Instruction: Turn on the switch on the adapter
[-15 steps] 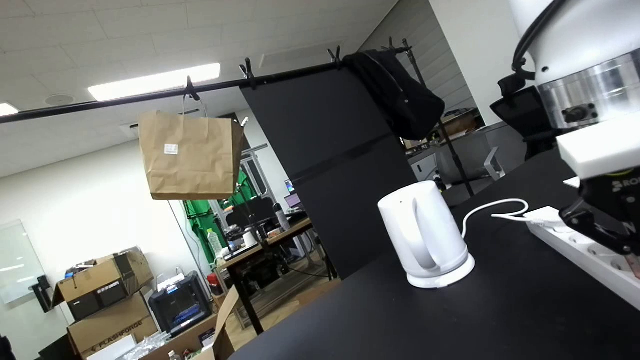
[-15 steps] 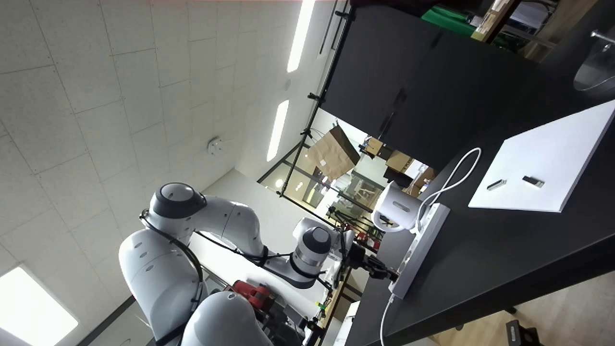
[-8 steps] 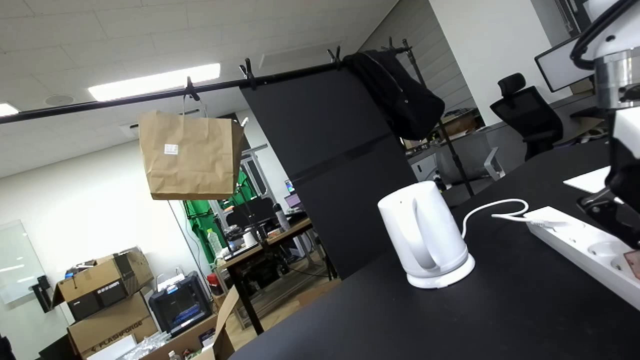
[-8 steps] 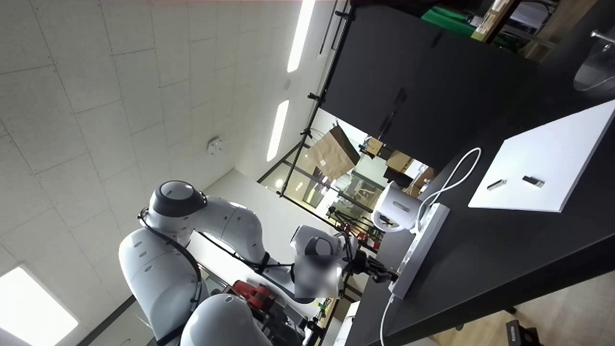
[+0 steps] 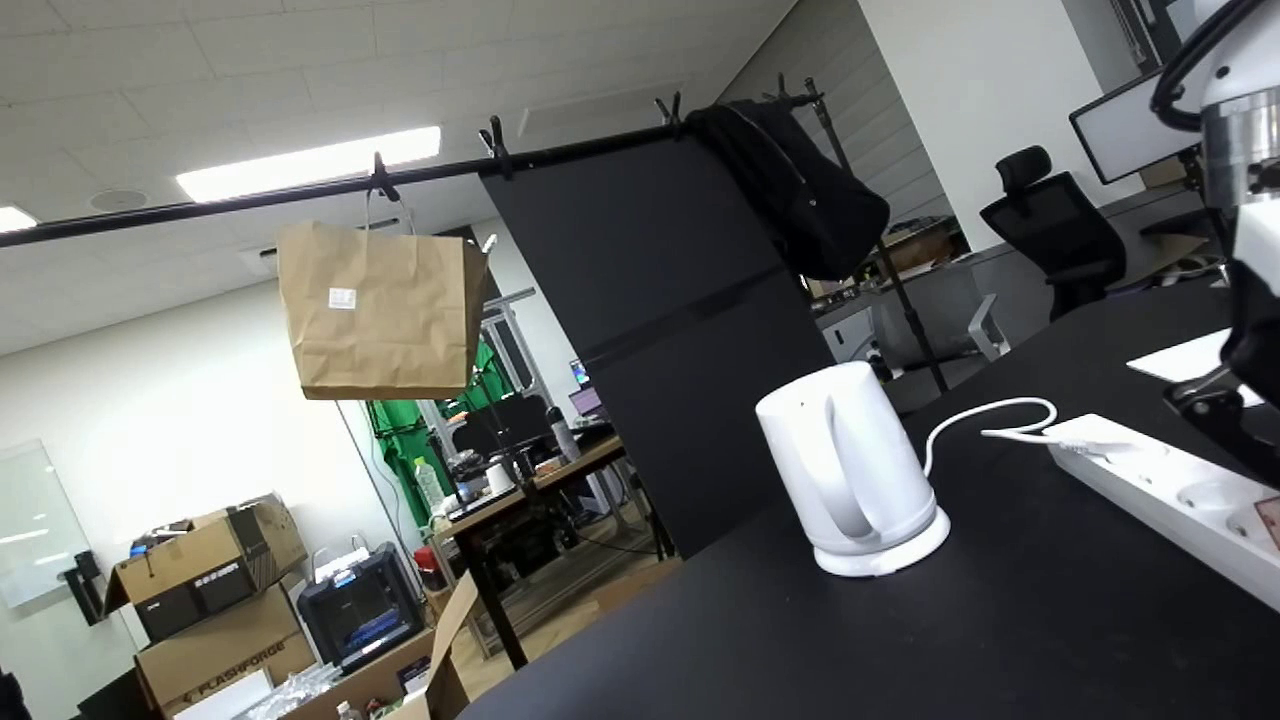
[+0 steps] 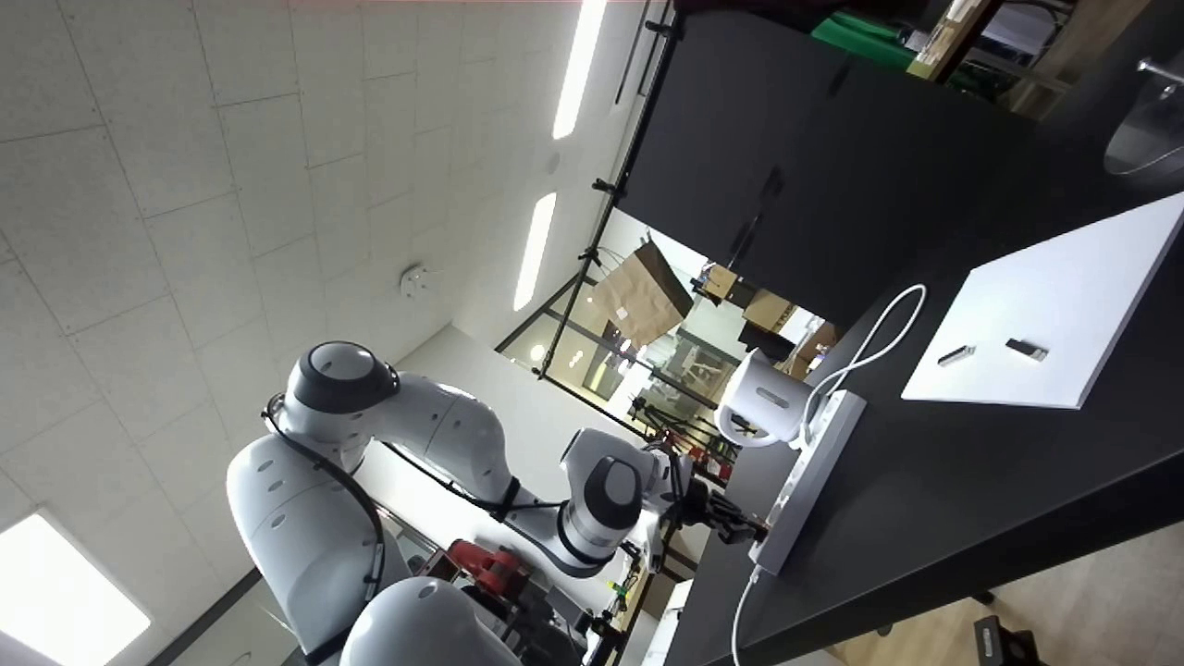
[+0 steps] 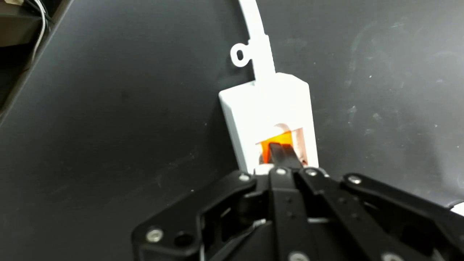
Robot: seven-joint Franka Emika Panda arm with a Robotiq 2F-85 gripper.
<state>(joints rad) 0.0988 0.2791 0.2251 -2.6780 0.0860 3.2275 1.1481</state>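
The wrist view clearly shows the end effector (image 7: 282,148), closed and empty, over the orange switch (image 7: 277,139).

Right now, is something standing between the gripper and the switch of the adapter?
Nothing visible. In the wrist view, the closed gripper overlaps the orange switch of the adapter; whether it touches is unclear. The white kettle stands near the adapter's opposite end, out of the way.

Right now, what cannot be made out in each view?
Wrist view: part of the orange switch, behind the gripper.
In an exterior view: one end of the power strip, past the right edge.
In an exterior view: part of the transparent object, past the right edge.
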